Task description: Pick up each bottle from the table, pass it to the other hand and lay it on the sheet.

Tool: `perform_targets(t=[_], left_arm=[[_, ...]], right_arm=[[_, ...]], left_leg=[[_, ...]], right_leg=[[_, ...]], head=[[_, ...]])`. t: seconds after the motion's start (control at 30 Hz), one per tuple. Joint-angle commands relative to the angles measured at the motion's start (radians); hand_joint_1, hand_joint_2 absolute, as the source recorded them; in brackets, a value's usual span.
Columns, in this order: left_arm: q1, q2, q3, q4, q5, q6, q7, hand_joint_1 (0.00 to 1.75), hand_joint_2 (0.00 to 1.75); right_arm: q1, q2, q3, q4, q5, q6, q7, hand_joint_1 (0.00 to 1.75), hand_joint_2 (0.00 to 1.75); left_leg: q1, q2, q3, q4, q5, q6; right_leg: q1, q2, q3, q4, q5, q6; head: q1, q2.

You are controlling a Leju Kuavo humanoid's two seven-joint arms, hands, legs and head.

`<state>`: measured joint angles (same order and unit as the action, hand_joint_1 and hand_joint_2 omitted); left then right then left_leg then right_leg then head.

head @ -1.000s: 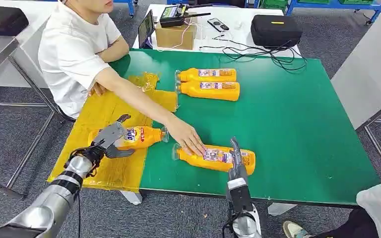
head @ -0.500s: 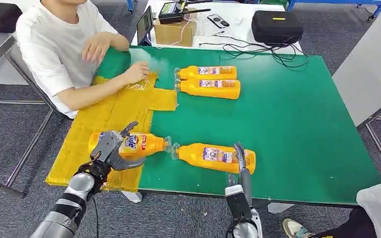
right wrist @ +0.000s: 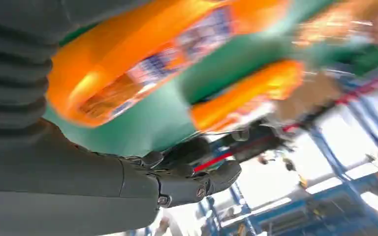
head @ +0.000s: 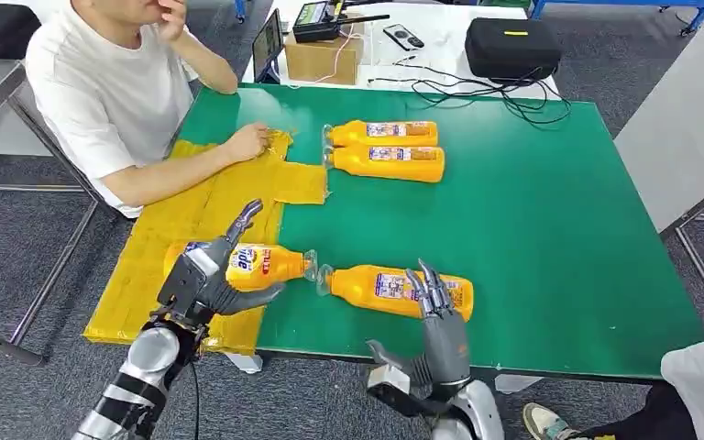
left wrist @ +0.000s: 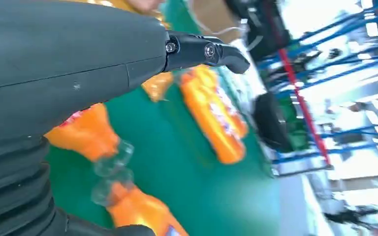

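Left hand [head: 203,275] over bottle on sheet [head: 246,264], fingers spread, grip unclear. Right hand [head: 438,323] open at near table edge [head: 550,362], fingertips [head: 427,280] beside near bottle [head: 394,289] on green. Yellow sheet [head: 174,238] left; two far bottles [head: 385,152] together.

Person's hand [head: 249,140] withdrawn from near bottle [head: 397,290] to sheet [head: 183,229]; right hand [head: 440,321] turned, fingers spread.

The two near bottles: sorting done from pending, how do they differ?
The bottle by the left hand lies on the yellow sheet; the bottle by the right hand lies on the bare green table. Their caps point toward each other. Both are orange, labelled, lying flat.
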<state>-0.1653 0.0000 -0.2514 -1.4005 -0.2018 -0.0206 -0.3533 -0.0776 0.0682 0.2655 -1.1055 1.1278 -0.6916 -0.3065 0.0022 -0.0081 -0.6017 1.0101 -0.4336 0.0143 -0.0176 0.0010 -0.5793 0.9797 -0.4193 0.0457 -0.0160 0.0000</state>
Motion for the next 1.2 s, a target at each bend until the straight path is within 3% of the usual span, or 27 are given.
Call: perform_targets(t=[0.03, 0.23, 0.33, 0.5, 0.73, 0.77, 0.8, 1.07, 1.2], left_arm=[[0.091, 0.002, -0.041, -0.16, 0.146, -0.107, 0.039, 0.0, 1.75], [0.087, -0.019, -0.021, -0.136, 0.124, -0.081, 0.047, 0.0, 1.75], [0.094, -0.021, -0.021, -0.142, 0.125, -0.082, 0.044, 0.0, 1.75], [0.096, -0.039, -0.019, -0.128, 0.153, -0.113, 0.056, 0.0, 1.75], [0.076, -0.047, -0.023, -0.107, 0.157, -0.117, 0.06, 0.0, 1.75], [0.071, -0.046, -0.027, -0.102, 0.159, -0.121, 0.061, 0.0, 1.75], [0.071, -0.047, -0.027, -0.102, 0.159, -0.121, 0.061, 0.0, 1.75], [0.051, -0.042, -0.036, -0.074, 0.178, -0.141, 0.073, 0.0, 1.75], [0.047, -0.045, -0.034, -0.068, 0.19, -0.147, 0.077, 0.0, 1.75]], right_arm=[[-0.184, -0.089, 0.035, 0.197, 0.106, 0.07, 0.163, 0.0, 1.75], [-0.218, -0.07, 0.058, 0.248, 0.051, 0.221, 0.217, 0.0, 1.75], [-0.221, -0.075, 0.066, 0.262, 0.056, 0.225, 0.222, 0.0, 1.75], [-0.299, -0.083, 0.106, 0.372, 0.046, 0.37, 0.287, 0.0, 1.75], [-0.368, -0.084, 0.142, 0.424, 0.019, 0.471, 0.277, 0.0, 1.75], [-0.382, -0.091, 0.151, 0.439, 0.004, 0.494, 0.27, 1.24, 1.75], [-0.392, -0.093, 0.154, 0.453, -0.004, 0.507, 0.278, 1.75, 1.75], [-0.482, -0.13, 0.208, 0.586, -0.04, 0.654, 0.329, 1.75, 1.75], [-0.49, -0.137, 0.209, 0.594, -0.043, 0.664, 0.335, 1.75, 1.75]], left_leg=[[0.0, 0.003, 0.002, 0.0, -0.001, 0.0], [0.001, 0.002, 0.002, 0.0, -0.001, -0.001], [0.001, 0.001, 0.002, 0.0, -0.001, 0.0], [0.001, 0.003, 0.003, 0.001, -0.002, 0.0], [0.001, 0.001, 0.004, 0.0, 0.0, -0.001], [0.001, 0.001, 0.004, 0.0, 0.0, -0.001], [0.001, 0.002, 0.004, 0.0, 0.0, -0.001], [0.001, 0.001, 0.008, -0.001, 0.001, -0.001], [0.001, 0.002, 0.01, -0.001, 0.001, 0.0]], right_leg=[[0.0, 0.002, 0.001, 0.0, 0.0, -0.001], [0.001, 0.001, 0.002, 0.0, 0.0, -0.001], [0.001, 0.001, 0.001, -0.001, 0.0, -0.001], [0.001, 0.003, 0.003, 0.0, 0.0, -0.002], [0.001, 0.0, 0.003, -0.001, 0.0, -0.001], [0.001, 0.0, 0.003, -0.001, 0.0, -0.002], [0.001, 0.0, 0.003, -0.001, 0.001, -0.002], [0.002, -0.001, 0.007, -0.003, 0.001, -0.001], [0.001, 0.0, 0.008, -0.002, 0.001, 0.0]], head=[[0.0, 0.0], [-0.001, 0.0], [-0.001, 0.0], [0.0, 0.0], [0.0, 0.0], [0.0, 0.0], [0.0, 0.0], [0.0, 0.0], [0.0, 0.0]])
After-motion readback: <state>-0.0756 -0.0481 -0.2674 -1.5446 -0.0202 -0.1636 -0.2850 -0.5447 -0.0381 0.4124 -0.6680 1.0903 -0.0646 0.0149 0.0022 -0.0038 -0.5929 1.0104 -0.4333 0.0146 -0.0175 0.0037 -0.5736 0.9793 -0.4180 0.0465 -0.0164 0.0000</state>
